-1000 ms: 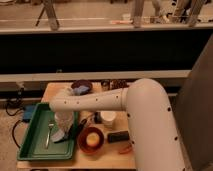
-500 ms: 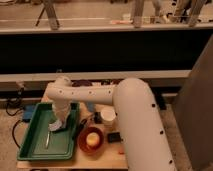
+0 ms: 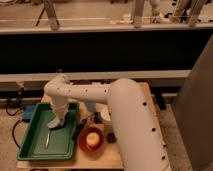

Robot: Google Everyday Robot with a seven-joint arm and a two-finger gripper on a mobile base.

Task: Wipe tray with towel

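A green tray sits on the left of the small wooden table. My gripper hangs from the white arm over the tray's far right part. It is shut on a pale towel, which touches the tray floor. A thin light utensil lies in the tray just in front of the towel.
A red bowl holding a pale round item stands right of the tray. A white cup is behind it. A dark object lies along the tray's right rim. A blue box sits off the table's left. A dark counter runs behind.
The gripper with the towel has moved back and a little left across the tray floor. The arm has swung left with it.
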